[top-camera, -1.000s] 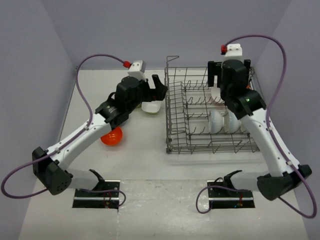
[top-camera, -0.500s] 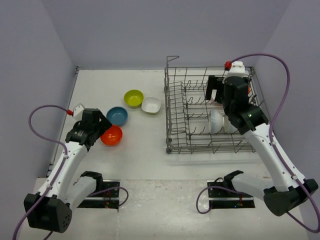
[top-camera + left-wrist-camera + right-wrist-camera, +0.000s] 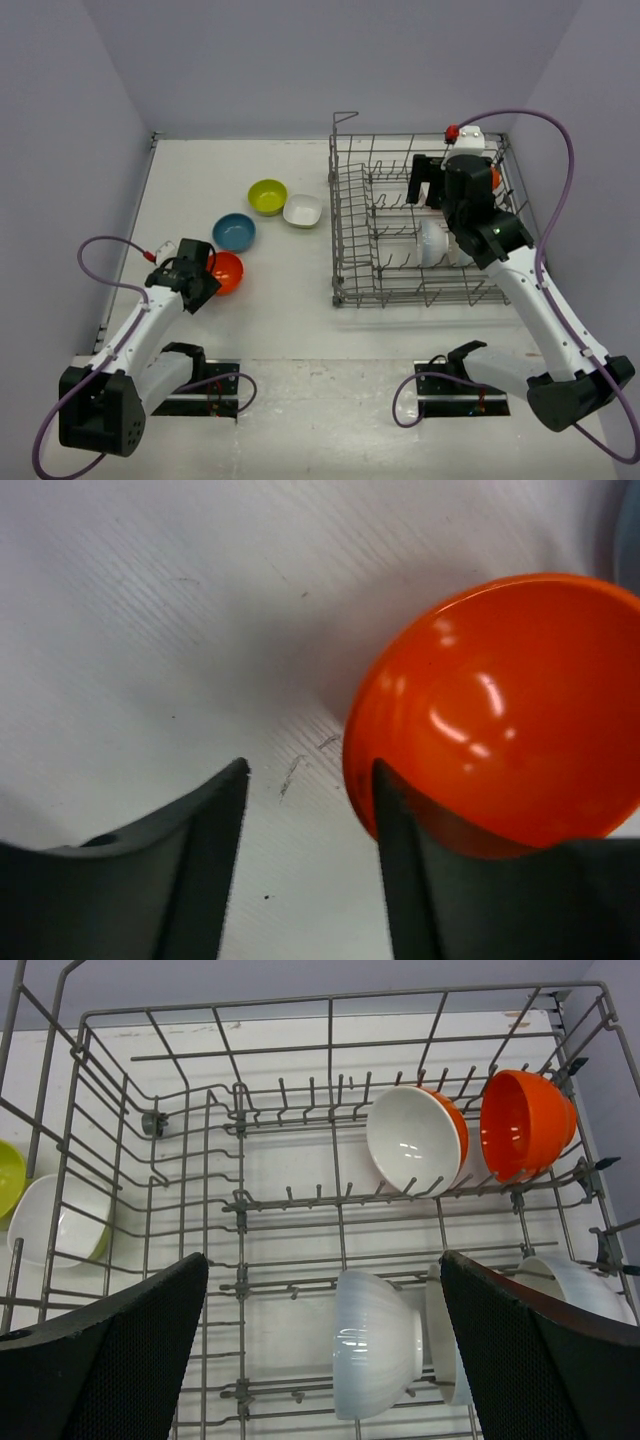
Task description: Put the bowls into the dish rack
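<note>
Inspecting the left gripper first; finds it low over the table, spread moderately wide and holding nothing; notes bare table in the gap and the orange bowl off to one side, its near rim right against one finger, touching or not, cannot tell; locates the blue bowl just beyond, with the yellow-green bowl and white squarish bowl farther on, all well apart from the dish rack; finds the right gripper poised above the rack, spread wide and empty; counts, racked on edge among the tines, an orange bowl with white inside, a second orange bowl, a ribbed white bowl and further white ware beside it; judges the step in hand as lining up on the orange bowl's rim; flags closing from this position as likely to pinch nothing, or to nudge the glossy bowl into the blue one; flags a shallow rim grip as liable to slip in transit; recommends shifting sideways to straddle the rim first.
</note>
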You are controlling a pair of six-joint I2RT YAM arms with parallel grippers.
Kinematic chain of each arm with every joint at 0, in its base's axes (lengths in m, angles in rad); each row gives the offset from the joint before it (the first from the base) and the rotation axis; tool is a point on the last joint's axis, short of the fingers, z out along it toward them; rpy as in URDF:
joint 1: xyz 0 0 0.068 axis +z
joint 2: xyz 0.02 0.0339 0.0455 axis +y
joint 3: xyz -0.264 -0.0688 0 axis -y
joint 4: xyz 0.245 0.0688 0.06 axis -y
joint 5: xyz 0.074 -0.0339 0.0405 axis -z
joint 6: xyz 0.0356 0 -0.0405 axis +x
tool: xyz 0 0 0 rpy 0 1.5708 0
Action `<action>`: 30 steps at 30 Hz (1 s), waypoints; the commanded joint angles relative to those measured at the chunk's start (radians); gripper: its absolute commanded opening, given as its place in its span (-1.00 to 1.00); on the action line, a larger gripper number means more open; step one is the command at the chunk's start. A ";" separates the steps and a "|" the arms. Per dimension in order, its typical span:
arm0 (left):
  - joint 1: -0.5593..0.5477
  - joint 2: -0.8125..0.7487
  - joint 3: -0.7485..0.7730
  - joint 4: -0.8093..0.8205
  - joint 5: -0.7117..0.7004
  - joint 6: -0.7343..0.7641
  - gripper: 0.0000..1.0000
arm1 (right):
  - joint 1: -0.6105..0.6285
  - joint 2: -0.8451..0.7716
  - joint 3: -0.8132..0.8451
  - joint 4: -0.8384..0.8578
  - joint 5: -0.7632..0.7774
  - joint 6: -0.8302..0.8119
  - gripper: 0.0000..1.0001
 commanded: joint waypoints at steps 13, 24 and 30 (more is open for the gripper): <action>0.011 -0.037 0.018 0.185 0.026 0.074 -1.00 | -0.001 -0.016 0.018 -0.012 -0.091 -0.019 0.98; 0.007 -0.271 0.232 0.259 0.214 0.269 -1.00 | 0.101 -0.019 0.076 0.017 -0.329 -0.008 0.98; -0.083 -0.192 0.355 0.464 0.307 0.263 -1.00 | 0.347 0.131 0.249 0.050 -0.356 -0.036 0.98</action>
